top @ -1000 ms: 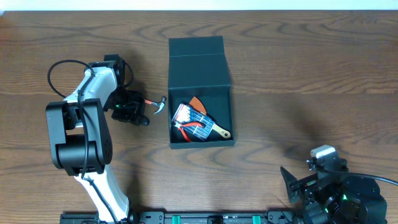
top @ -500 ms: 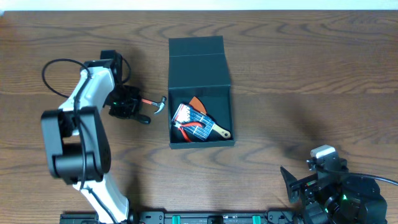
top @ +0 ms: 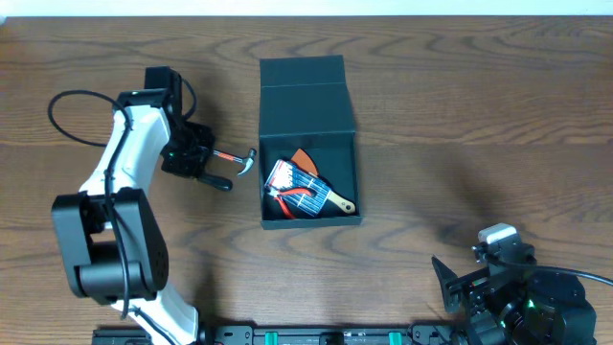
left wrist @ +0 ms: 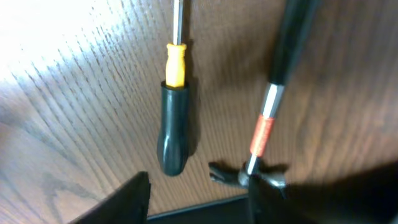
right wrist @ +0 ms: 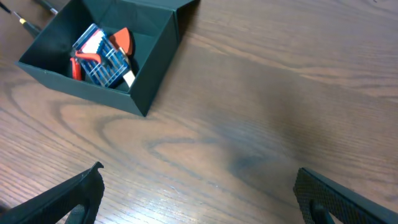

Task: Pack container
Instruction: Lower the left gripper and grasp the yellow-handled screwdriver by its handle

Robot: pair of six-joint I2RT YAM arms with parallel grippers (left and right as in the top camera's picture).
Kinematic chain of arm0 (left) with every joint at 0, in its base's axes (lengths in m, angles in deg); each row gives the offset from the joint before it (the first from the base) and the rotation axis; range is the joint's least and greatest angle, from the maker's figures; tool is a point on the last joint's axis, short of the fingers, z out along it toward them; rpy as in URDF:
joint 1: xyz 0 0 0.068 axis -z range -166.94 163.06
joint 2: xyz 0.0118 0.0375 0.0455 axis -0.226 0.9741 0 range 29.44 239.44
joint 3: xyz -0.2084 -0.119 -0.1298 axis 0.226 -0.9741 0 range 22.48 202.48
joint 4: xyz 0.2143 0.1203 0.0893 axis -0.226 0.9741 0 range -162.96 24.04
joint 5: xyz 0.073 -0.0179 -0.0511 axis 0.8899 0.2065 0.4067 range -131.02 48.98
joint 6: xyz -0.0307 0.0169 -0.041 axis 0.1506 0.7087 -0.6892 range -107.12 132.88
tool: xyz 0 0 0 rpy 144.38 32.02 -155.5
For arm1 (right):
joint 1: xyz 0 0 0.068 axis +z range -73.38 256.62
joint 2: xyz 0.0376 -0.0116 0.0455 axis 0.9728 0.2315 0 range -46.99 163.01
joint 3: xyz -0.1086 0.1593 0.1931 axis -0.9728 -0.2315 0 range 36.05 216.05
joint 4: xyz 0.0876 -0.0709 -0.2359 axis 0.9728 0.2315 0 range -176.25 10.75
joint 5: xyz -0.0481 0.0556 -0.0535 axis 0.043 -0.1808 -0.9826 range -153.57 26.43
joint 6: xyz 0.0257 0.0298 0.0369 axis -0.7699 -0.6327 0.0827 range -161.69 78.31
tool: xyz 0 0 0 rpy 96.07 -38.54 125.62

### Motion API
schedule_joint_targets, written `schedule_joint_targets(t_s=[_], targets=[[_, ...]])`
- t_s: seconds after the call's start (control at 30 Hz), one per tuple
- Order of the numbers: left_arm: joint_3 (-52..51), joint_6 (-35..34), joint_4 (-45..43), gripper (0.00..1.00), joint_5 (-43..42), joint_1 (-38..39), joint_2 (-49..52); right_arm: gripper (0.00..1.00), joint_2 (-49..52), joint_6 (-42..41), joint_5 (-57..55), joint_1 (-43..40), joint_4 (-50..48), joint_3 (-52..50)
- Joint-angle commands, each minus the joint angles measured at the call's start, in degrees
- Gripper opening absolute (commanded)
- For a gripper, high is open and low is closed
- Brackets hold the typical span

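While hovering low over the table [left wrist: 74, 93], holds the left gripper [left wrist: 199, 194] released and empty, one dark fingertip [left wrist: 134, 199] at the lower edge of the wrist view and the other half lost in shadow to its right. Looks down past them on a screwdriver [left wrist: 173, 127] (black handle, yellow collar, bare shaft running off the top edge) lying flat on the wood. Finds beside it, apart and nearly parallel, a small hammer [left wrist: 264, 124] with a red band on its shaft and its metal head nearest the fingers. Cannot tell from that view whether the head touches the shadowed finger. From overhead, puts both tools just beside the container [top: 308, 105] on the left arm's side, with the hammer head toward its wall and the screwdriver nearer the robot. Shows the container near the middle of the table, lid flap folded back flat on the far side, body open upward. Finds inside, heaped at the near end, a blue pack of bits [top: 287, 177], red-handled pliers [top: 289, 197], a wooden-handled brush [top: 338, 202] and an orange piece [top: 305, 156]. Has the right gripper [right wrist: 199, 186] well apart at the near right corner, jaws spread wide with only bare wood between them, and the open container at the upper left of its wrist view.
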Motion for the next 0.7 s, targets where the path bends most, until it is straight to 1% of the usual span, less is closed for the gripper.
schedule_joint_targets(t_s=[0.0,0.1,0.37,0.53,0.57,0.67], targets=[[-1.36,-0.26,-0.46,0.58,1.22,0.79,3.32,0.99,-0.15,-0.98,-0.22,-0.42,0.00,-0.04],[-1.99,-0.26,-1.68,0.59,1.18,1.14,4.87,0.99,-0.15,-0.98,-0.22,-0.42,0.00,-0.04],[-4.59,-0.26,-5.16,0.59,1.16,1.29,6.54,0.99,-0.15,-0.98,-0.22,-0.42,0.00,-0.04],[-5.44,-0.26,-6.14,0.57,0.57,1.29,8.15,0.99,-0.15,-0.98,-0.22,-0.42,0.00,-0.04],[-5.44,-0.26,-6.14,0.53,0.55,1.29,8.48,0.99,-0.15,-0.98,-0.22,-0.42,0.00,-0.04],[-5.44,-0.26,-6.16,0.34,0.55,1.29,8.59,0.99,-0.15,-0.98,-0.22,-0.42,0.00,-0.04]])
